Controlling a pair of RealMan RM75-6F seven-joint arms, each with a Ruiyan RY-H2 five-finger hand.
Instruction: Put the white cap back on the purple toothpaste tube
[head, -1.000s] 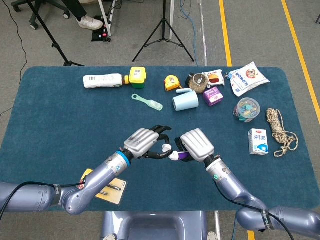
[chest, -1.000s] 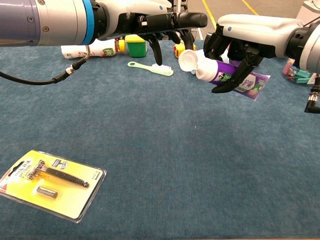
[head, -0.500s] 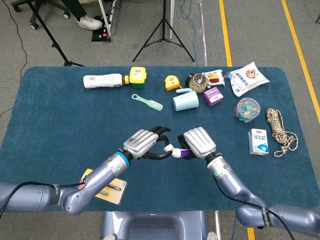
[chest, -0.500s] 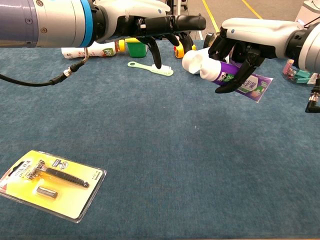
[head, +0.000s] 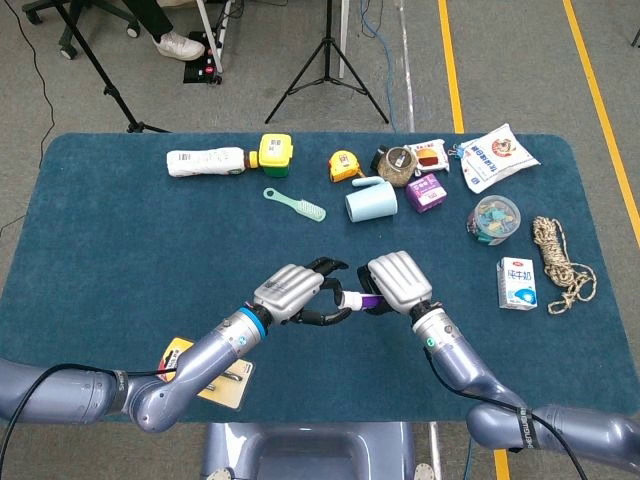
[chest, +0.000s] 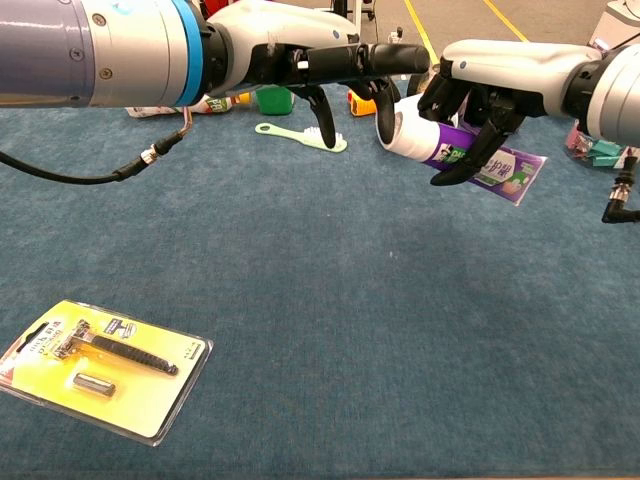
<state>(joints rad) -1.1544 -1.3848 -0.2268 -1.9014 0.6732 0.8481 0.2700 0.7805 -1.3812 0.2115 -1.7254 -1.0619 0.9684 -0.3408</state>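
— Toothpaste tube (chest: 455, 148): where is it held?
— It is gripped in the right hand (chest: 480, 95), raised off the table (chest: 330, 300), with its white cap (chest: 398, 127) end turned toward the left hand (chest: 330, 70).
— And the left hand?
— Its fingers (chest: 386, 98) are curled at the cap; whether the cap is pinched cannot be told. Below and well apart from it, a razor pack (chest: 100, 365) is seen.

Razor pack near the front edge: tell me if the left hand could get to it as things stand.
Probably not yet. The left hand is at the cap of the tube the right hand holds; otherwise nothing covers the razor pack.
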